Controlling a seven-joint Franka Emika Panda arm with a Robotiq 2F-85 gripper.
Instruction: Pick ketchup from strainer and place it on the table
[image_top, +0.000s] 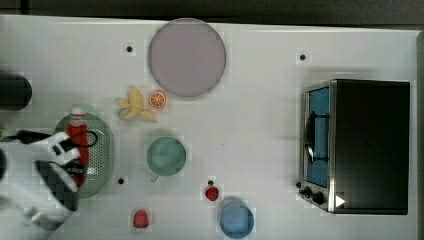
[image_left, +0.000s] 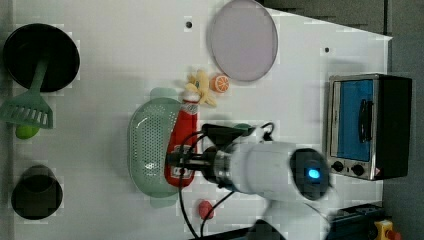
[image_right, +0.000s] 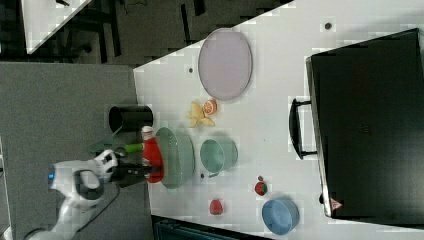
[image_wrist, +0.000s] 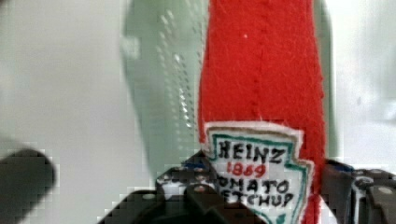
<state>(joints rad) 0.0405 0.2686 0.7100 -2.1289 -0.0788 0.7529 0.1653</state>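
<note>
Where the wrist view comes close, the ketchup (image_wrist: 261, 93) reads as soft red felt, stitched down its length, with a sewn white label lettered in black, red and teal. Item: ketchup (image_left: 182, 145), elongated bottle shape, white cap at one end. Item: strainer (image_left: 147, 152), pale green plastic, oval, bottom perforated with fine holes, small tab handles at both ends. Item: table (image_top: 260, 130), flat white top with small dark dots.

Position: the bottle sits over the strainer's rim on the left view's right side, its lower body between the fingers of the gripper (image_left: 175, 161), which are closed on it at the label. In the top view the gripper (image_top: 67, 147) overlaps the bottle's labelled end.

Orientation: long axis runs along the strainer's length; the cap points toward the plush banana (image_left: 200, 87) and orange slice (image_left: 220, 83), the base toward the arm. In the right view the ketchup (image_right: 151, 155) shows at the strainer's (image_right: 177, 157) edge, cap toward the black cup (image_right: 130, 118).
</note>
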